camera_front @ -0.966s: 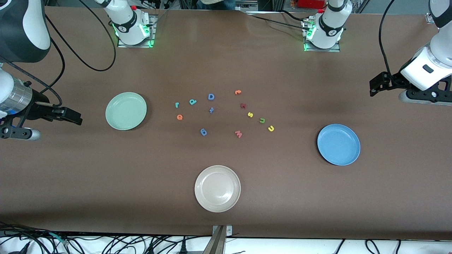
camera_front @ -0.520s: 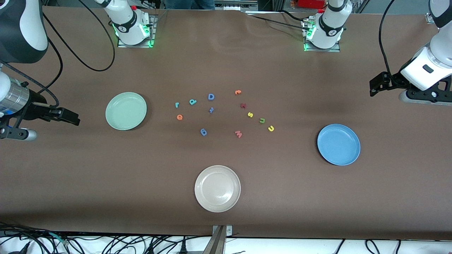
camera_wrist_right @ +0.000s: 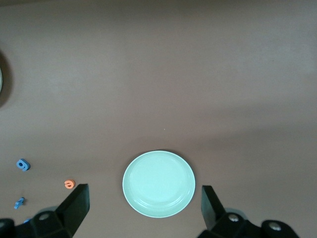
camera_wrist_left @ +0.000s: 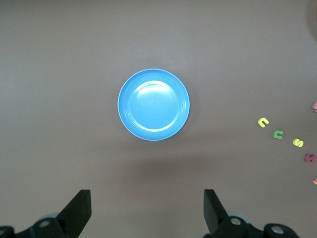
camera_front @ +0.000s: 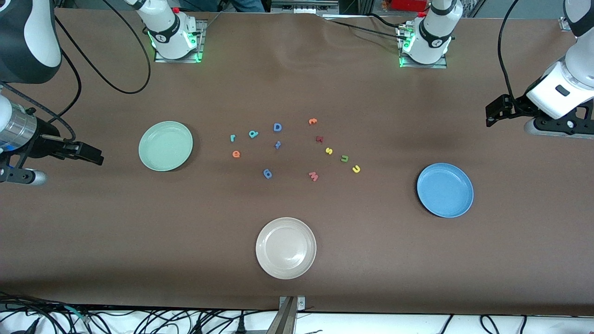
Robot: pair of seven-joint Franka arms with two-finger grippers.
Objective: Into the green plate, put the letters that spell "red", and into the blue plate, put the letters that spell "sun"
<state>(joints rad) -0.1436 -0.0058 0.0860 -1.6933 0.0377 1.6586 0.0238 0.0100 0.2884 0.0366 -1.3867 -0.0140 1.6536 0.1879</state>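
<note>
**0 of 6 letters placed; both plates bare**

6 foam letters remain on the brown table (camera_front: 297, 93), none yet in a plate. The round pale mint-green plate (camera_front: 165, 146) lies toward the right arm's end and holds nothing. The small teal r (camera_front: 232, 137), the orange e (camera_front: 236, 154) and the teal d (camera_front: 253, 134) sit near it, close together at that end of the scatter. The round medium-blue plate (camera_front: 445, 190) lies toward the left arm's end, equally bare. The yellow s (camera_front: 329, 150), the olive-green n (camera_front: 344, 158) and the yellow u (camera_front: 356, 169) run in a short slanting row towards it, well apart from its rim.

Decoys lie among them: a blue capital D (camera_front: 277, 127), an orange t (camera_front: 313, 121), a dark red letter (camera_front: 319, 138), a pink w (camera_front: 313, 176) and 2 small blue pieces, probably letters too, though too small to read. A round cream-white plate (camera_front: 286, 248) sits nearest the front camera.

The right gripper (camera_wrist_right: 143, 210) hangs over the table edge at its own end, fingers spread wide and holding nothing. The left gripper (camera_wrist_left: 146, 210) waits likewise at its end, fingers spread and holding nothing.

All 6 placements are left to do.
</note>
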